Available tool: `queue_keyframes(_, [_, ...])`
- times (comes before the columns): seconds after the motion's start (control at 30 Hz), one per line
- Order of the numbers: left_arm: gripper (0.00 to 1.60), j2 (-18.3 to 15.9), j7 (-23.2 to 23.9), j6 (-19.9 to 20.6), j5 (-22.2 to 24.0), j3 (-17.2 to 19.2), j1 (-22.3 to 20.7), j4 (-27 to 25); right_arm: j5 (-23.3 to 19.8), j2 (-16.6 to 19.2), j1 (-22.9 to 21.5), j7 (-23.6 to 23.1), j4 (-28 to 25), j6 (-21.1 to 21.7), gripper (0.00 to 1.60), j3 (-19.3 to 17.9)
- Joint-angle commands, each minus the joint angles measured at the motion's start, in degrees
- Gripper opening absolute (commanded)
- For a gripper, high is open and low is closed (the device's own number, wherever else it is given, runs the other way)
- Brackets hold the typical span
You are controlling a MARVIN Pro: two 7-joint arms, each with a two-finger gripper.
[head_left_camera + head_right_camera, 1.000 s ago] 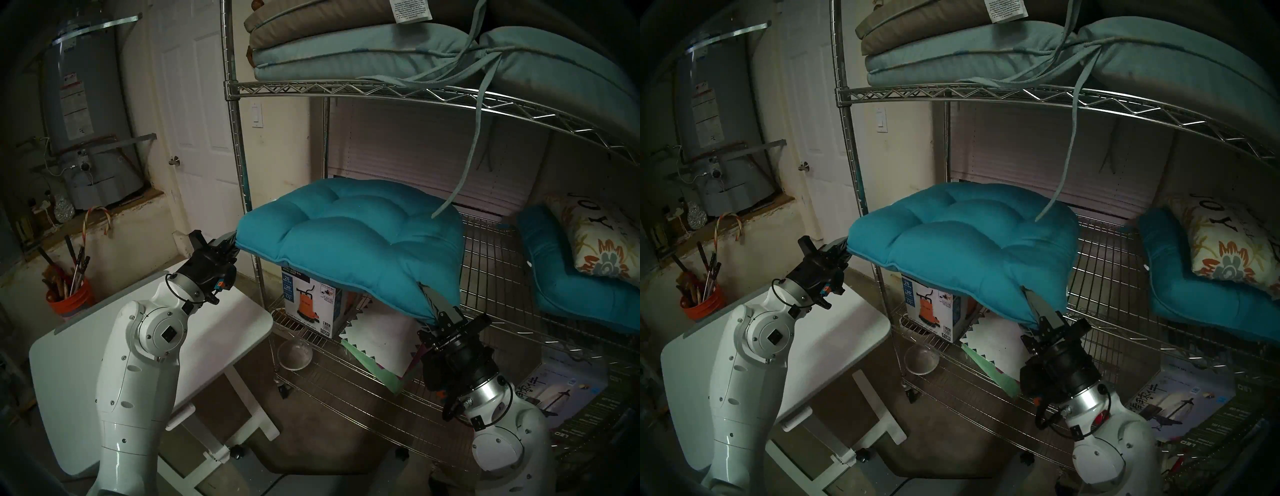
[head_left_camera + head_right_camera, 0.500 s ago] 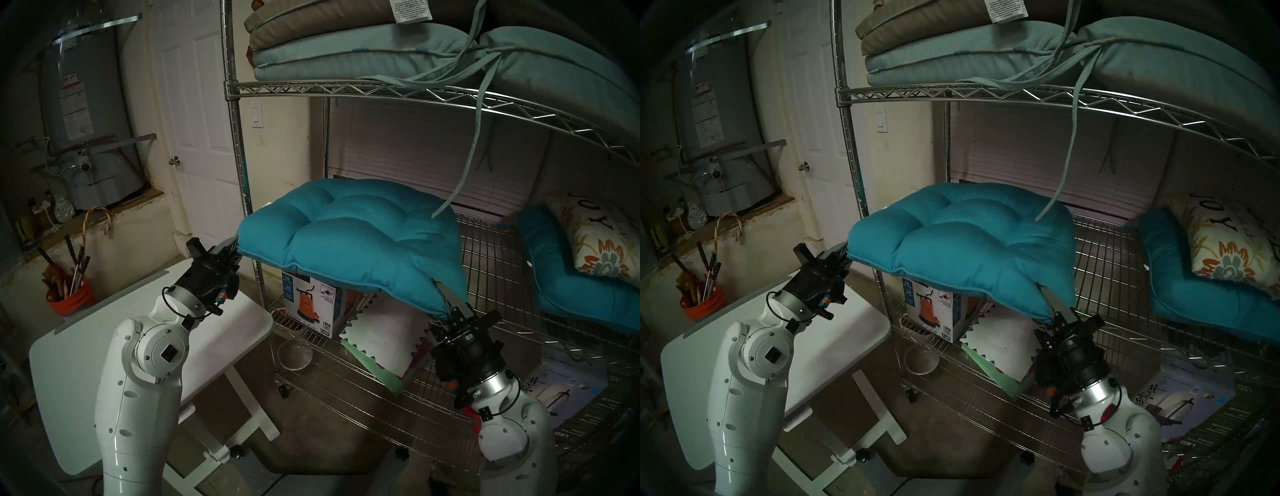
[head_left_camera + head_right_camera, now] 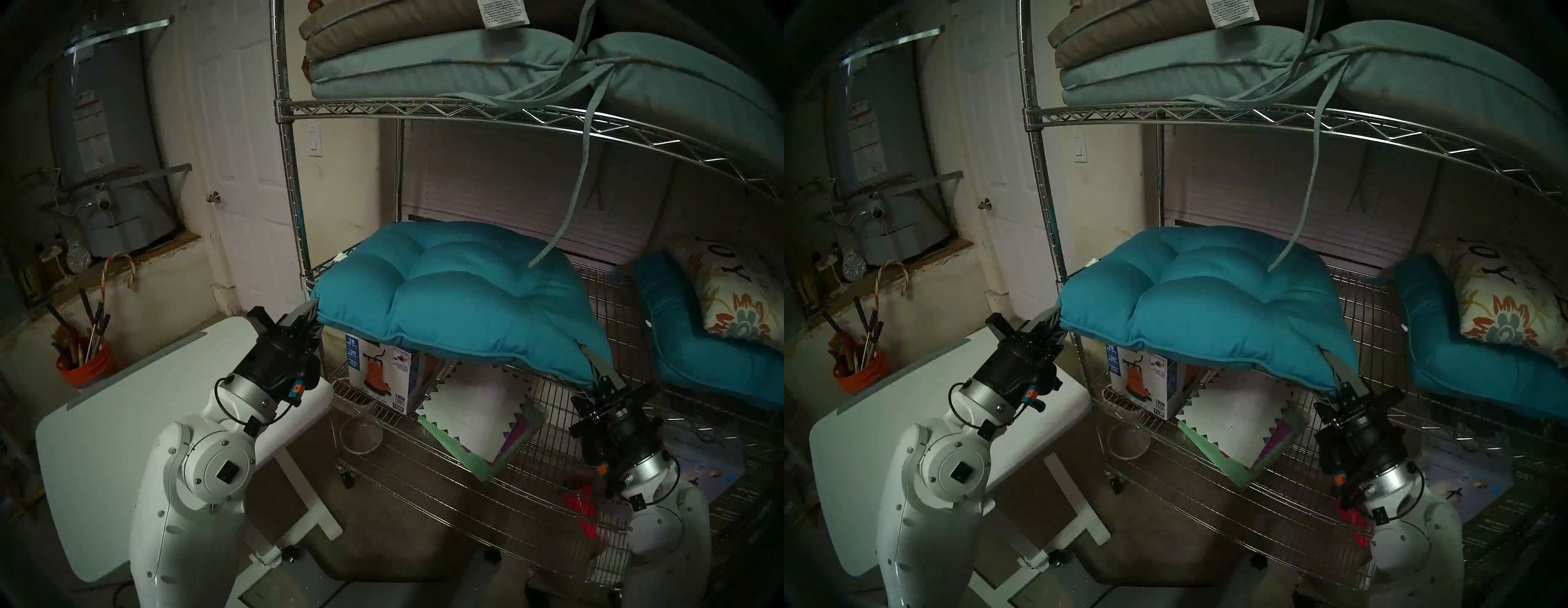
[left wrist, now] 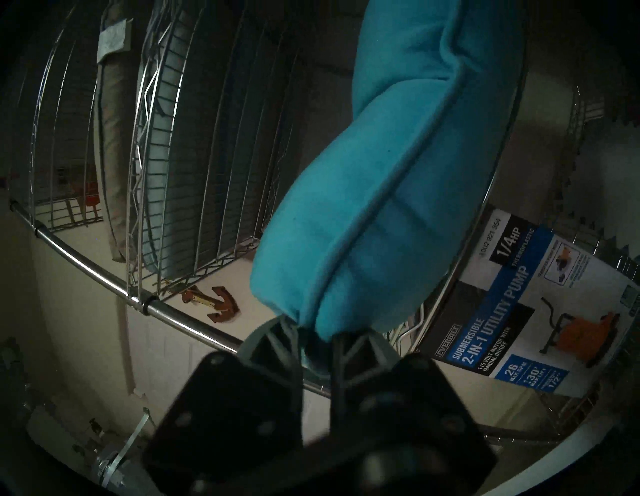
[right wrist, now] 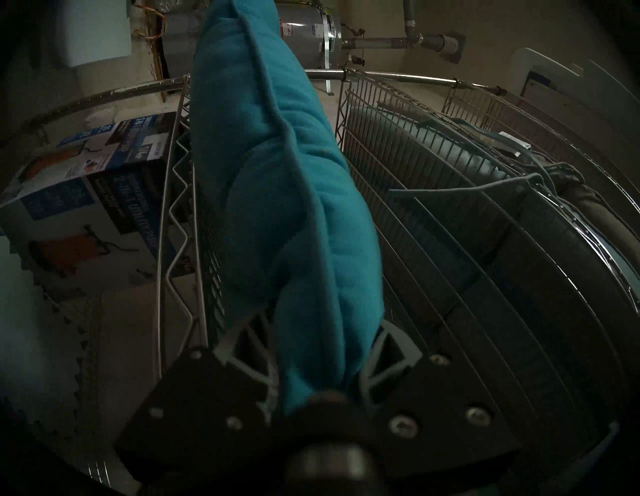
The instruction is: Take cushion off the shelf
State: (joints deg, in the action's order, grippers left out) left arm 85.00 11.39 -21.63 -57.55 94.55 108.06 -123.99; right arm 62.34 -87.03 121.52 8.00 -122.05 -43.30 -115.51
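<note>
With a pale tie strap (image 3: 568, 204) dangling onto it and a pump box (image 3: 379, 373) below, the cushion (image 3: 458, 297) overhangs the shelf (image 3: 424, 108), its front corners pinched by the left end effector (image 3: 312, 316) and right end effector (image 3: 600, 373).

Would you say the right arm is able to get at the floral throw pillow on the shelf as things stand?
Probably not yet: the right gripper is shut on the teal cushion, so it isn't free, though the floral throw pillow lies unobstructed to its right on the same wire tier.

Both my arms raised, reaching forward. My left gripper (image 3: 312, 313) clamped on cushion (image 3: 458, 293) near-left corner; my right gripper (image 3: 596, 373) pinching near-right corner, wrist angled up.
</note>
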Motion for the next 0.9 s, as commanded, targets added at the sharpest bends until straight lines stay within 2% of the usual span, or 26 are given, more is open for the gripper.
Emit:
queue_keyframes(0.0, [0.0, 1.6, -3.8, -1.0, -0.1, 0.2, 5.9, -6.2, -2.9, 0.5, 1.1, 1.1, -1.2, -2.9, 0.0, 0.2])
queue_keyframes(0.53, [0.0, 4.2, -9.1, -1.8, 0.0, 3.1, 17.9, -15.0, -5.4, 0.5, 2.8, 1.5, -3.6, -6.4, 0.0, 2.2])
queue_keyframes(0.87, [0.0, 5.7, -13.7, -3.5, 0.2, 3.3, 24.2, -16.0, -6.3, -0.2, 6.2, 1.6, -5.8, -8.5, 0.0, 3.8])
